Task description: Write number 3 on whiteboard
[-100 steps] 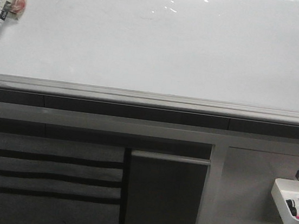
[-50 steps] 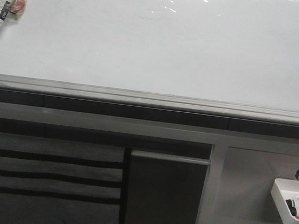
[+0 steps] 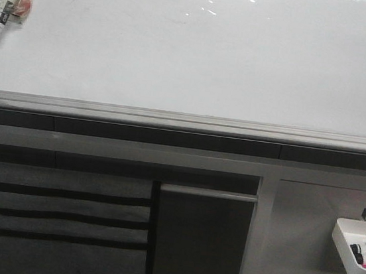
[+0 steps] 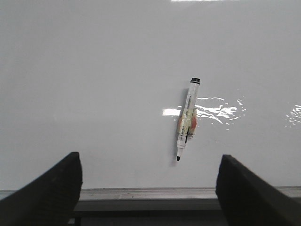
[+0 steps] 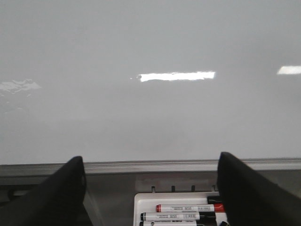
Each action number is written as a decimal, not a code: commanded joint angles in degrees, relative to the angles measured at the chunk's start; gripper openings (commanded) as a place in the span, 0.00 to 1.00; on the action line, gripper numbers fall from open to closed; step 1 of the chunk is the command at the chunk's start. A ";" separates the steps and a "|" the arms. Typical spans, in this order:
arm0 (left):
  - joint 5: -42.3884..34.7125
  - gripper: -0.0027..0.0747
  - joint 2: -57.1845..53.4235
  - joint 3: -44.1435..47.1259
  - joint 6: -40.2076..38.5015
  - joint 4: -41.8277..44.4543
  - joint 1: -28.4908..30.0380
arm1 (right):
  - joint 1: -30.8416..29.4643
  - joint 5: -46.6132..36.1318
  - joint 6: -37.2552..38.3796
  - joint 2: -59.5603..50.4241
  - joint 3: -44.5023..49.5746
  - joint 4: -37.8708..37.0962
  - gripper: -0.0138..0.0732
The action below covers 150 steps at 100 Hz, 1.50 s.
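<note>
The whiteboard (image 3: 199, 59) is blank, no number 3 visible on it. A marker (image 4: 186, 120) is stuck to it up near its left edge, long axis almost vertical, tip pointing down toward the grey rail (image 3: 185, 120). The left claw (image 4: 149, 188) and right claw (image 5: 150, 190) both hang wide open, holding nothing.

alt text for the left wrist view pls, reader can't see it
A black-tipped marker sits on a blank glossy whiteboard, tip toward the grey rail. The left gripper is open and empty, its dark fingers wide apart short of the board. No writing visible.
</note>
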 commanded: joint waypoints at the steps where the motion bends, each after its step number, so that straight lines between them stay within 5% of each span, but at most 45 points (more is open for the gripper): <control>1: -5.11 0.74 2.84 -1.29 0.38 -1.14 0.10 | -0.23 -3.10 -1.76 1.04 -1.85 3.83 0.76; 24: -5.96 0.74 14.41 -2.06 8.34 -8.15 -0.01 | -0.23 4.28 -27.93 1.04 -1.85 36.15 0.76; 45: -8.40 0.74 28.86 -5.09 11.69 -10.02 -0.01 | -0.23 11.32 -43.64 1.04 -1.85 53.91 0.76; 84: -18.31 0.74 50.82 -13.28 11.78 -6.95 -7.06 | -0.23 13.18 -45.29 1.04 -1.85 55.98 0.76; 125: -29.73 0.74 61.89 -16.38 11.78 -4.56 -7.35 | -0.23 12.86 -45.29 1.04 -1.85 55.98 0.76; 150: -31.58 0.52 64.25 -16.38 11.78 -4.56 -7.71 | -0.23 12.73 -45.29 1.04 -1.85 55.98 0.76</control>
